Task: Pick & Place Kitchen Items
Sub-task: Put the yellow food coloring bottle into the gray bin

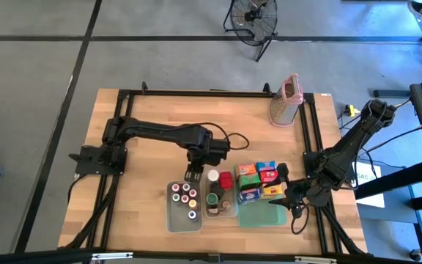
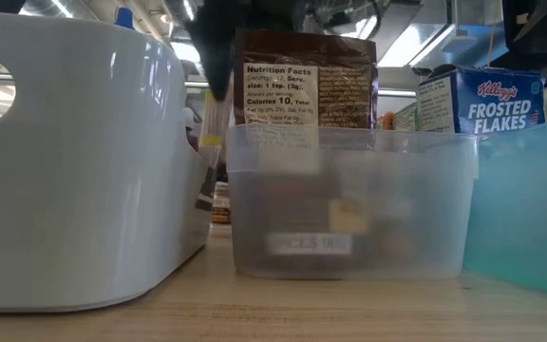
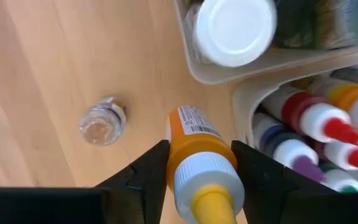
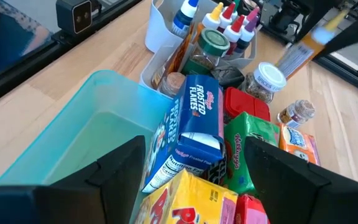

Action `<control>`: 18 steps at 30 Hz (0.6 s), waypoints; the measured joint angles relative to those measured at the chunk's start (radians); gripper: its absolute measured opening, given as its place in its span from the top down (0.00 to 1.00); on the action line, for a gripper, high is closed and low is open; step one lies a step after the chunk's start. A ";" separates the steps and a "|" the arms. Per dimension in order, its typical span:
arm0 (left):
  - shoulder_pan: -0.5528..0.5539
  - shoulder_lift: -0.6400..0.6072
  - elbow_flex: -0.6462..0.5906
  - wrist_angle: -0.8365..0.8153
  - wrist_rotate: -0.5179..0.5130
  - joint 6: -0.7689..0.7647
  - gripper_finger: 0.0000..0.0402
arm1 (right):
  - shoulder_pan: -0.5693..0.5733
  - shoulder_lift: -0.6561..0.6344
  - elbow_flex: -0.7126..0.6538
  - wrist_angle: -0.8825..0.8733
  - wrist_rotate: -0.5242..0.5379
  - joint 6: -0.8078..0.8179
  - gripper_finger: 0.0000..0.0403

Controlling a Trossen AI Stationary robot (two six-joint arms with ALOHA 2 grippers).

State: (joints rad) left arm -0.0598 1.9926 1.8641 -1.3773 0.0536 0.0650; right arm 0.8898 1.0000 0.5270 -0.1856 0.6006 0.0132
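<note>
Two tubs [image 3: 241, 78] crowd the left claw [image 3: 199, 165] gripping an orange bottle [image 3: 194, 140]; right claw seemingly wide.

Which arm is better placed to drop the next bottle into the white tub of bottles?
Left. Its claw is shut on the orange bottle right beside the white tub. The right claw sits open across at the cartons, holding nothing.

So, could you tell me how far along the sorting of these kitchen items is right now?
Partly done: several small colour-capped bottles already stand in the white tub. In hand: the left pincer grips an orange bottle with a yellow nozzle beside that tub. Left: a small clear glass jar lies on the wooden table, and colourful cartons sit clustered near the open right pincer.
</note>
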 joint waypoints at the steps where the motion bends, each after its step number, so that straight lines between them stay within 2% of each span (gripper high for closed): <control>1: -0.004 0.000 0.025 -0.017 -0.006 -0.001 0.61 | 0.000 0.000 0.000 0.000 0.000 0.001 0.32; 7: -0.018 -0.001 0.153 -0.050 0.005 0.019 0.61 | 0.000 0.000 0.000 0.001 -0.001 0.002 0.32; 15: -0.075 -0.002 0.262 -0.039 0.158 0.040 0.61 | 0.000 0.000 0.000 0.001 -0.003 0.014 0.32; 18: -0.127 -0.002 0.267 0.048 0.251 0.080 0.62 | 0.000 0.000 0.000 0.001 -0.004 0.016 0.32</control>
State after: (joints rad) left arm -0.1868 1.9908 2.1311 -1.3289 0.3043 0.1452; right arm 0.8896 1.0000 0.5270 -0.1844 0.5971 0.0297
